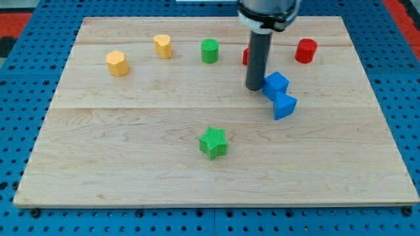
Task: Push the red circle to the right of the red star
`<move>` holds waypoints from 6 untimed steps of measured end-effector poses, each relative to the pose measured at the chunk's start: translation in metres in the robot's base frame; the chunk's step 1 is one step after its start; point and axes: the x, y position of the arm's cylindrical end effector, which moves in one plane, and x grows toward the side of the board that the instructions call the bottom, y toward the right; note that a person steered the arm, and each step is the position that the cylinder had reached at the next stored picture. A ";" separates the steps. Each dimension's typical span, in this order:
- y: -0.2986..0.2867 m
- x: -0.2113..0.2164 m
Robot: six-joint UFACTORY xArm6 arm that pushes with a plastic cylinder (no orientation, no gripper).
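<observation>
The red circle (305, 50) stands near the view's top right of the wooden board. The red star (246, 56) is to its left, mostly hidden behind my rod; only a small red edge shows. My tip (254, 88) rests on the board just below the red star, touching or nearly touching the left side of a blue cube (276, 83). The tip is to the lower left of the red circle, well apart from it.
A second blue block (284, 105) lies just below the blue cube. A green circle (209, 50), a yellow heart (163, 46) and a yellow hexagon (117, 63) line the top. A green star (213, 142) sits at lower centre.
</observation>
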 end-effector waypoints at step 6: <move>0.150 -0.110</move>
